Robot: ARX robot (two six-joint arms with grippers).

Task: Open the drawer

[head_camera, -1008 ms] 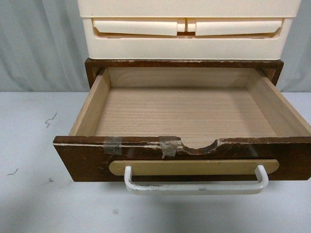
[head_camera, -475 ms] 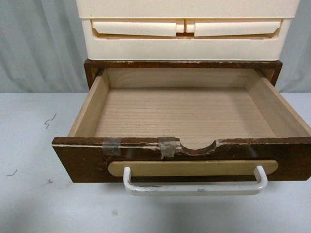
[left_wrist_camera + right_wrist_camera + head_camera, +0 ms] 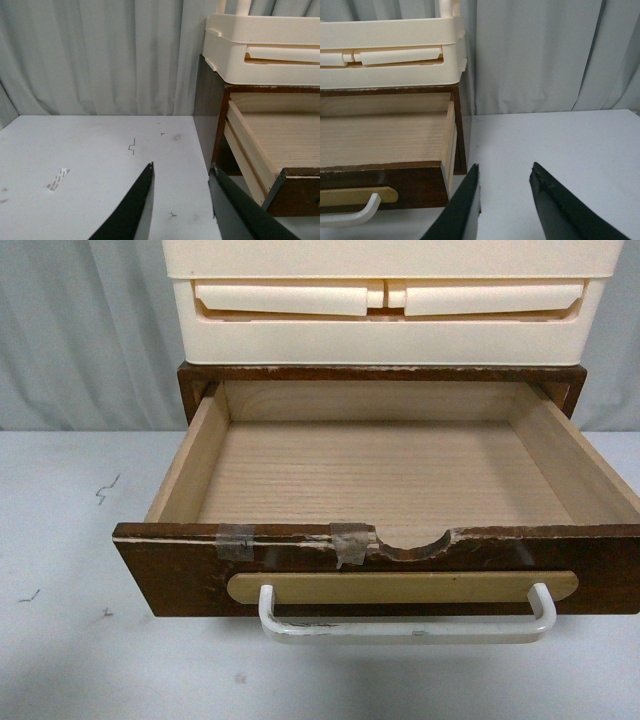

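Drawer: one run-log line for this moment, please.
drawer: pulled out, empty | left gripper: open, clear | right gripper: open, clear | handle: free

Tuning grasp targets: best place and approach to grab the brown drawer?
Probably the white bar handle on the drawer front. It stands off the tan plate, leaving a gap for one finger behind the bar. Come from the front, jaws closing across the bar near its middle. Both the left gripper and right gripper are open, off to the sides.

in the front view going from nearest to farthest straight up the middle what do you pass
White bar handle → tan oval plate → notched top edge of the drawer → pale wood drawer floor → cream plastic drawers.
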